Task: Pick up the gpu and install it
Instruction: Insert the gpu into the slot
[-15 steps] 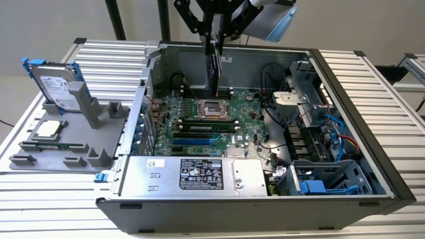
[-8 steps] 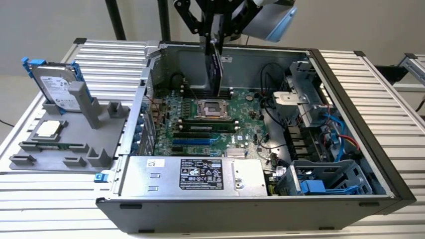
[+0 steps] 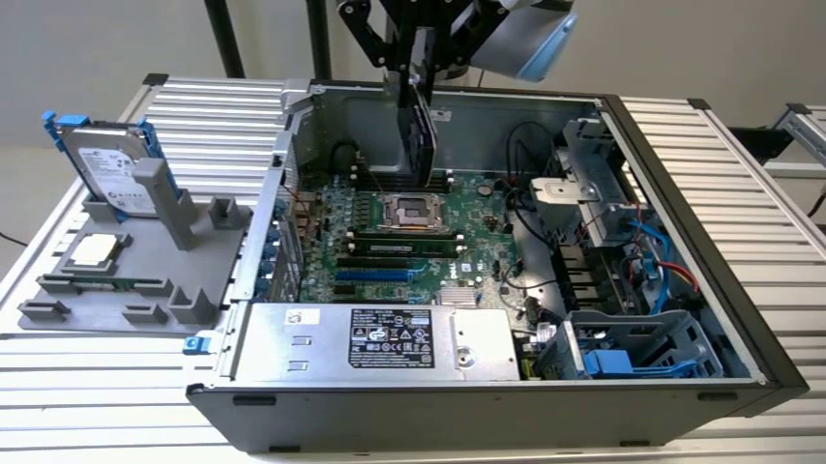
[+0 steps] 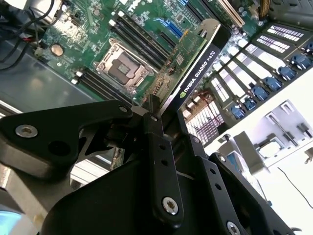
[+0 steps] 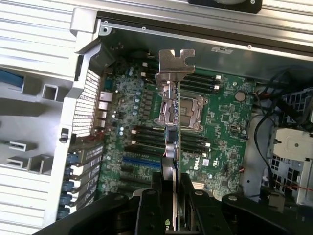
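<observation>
My gripper (image 3: 416, 70) hangs above the open computer case (image 3: 722, 242) and is shut on the gpu (image 3: 421, 135). The card hangs edge-down over the far part of the motherboard (image 3: 485, 256), above the empty processor socket (image 3: 410, 209) and clear of the board. In the second wrist view the gpu (image 4: 195, 61) shows its black shroud and green board, running out from between my fingers (image 4: 155, 142). The first wrist view has the gpu (image 5: 172, 142) edge-on, its silver end bracket (image 5: 176, 63) at the far end and my gripper (image 5: 171, 198) clamped on the near end.
On the exterior view's left, a grey fixture (image 3: 77, 314) carries a silver hard drive with blue rails (image 3: 110, 169), a processor chip (image 3: 93, 249) and a memory stick (image 3: 103, 283). A power supply (image 3: 387, 340) fills the case's near side. Cables and drive cages (image 3: 620, 280) crowd the right.
</observation>
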Robot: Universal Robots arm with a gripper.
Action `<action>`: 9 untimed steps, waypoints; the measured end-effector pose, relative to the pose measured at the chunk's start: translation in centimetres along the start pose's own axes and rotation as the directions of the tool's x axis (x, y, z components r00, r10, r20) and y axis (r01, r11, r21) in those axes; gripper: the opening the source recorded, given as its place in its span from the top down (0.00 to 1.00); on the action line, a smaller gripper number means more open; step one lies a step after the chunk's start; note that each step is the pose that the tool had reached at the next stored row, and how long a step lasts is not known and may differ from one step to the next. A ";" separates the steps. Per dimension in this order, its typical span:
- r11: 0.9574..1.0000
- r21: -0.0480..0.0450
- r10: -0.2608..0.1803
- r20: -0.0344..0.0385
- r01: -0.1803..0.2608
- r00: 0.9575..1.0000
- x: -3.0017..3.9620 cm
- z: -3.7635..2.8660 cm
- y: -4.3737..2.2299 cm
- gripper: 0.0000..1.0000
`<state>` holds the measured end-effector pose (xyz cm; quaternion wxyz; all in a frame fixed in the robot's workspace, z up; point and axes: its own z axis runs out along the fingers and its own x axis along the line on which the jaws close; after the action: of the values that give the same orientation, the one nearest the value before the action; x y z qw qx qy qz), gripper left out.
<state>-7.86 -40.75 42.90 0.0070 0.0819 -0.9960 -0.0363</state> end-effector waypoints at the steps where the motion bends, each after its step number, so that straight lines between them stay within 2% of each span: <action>1: 1.000 0.000 -0.007 0.000 0.007 1.000 0.00 0.00 0.00 1.00; 9: 0.998 0.000 -0.062 -0.005 0.062 0.998 0.00 0.00 0.00 1.00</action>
<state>-7.86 -40.75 42.90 0.0082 0.1129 -0.9929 -0.0360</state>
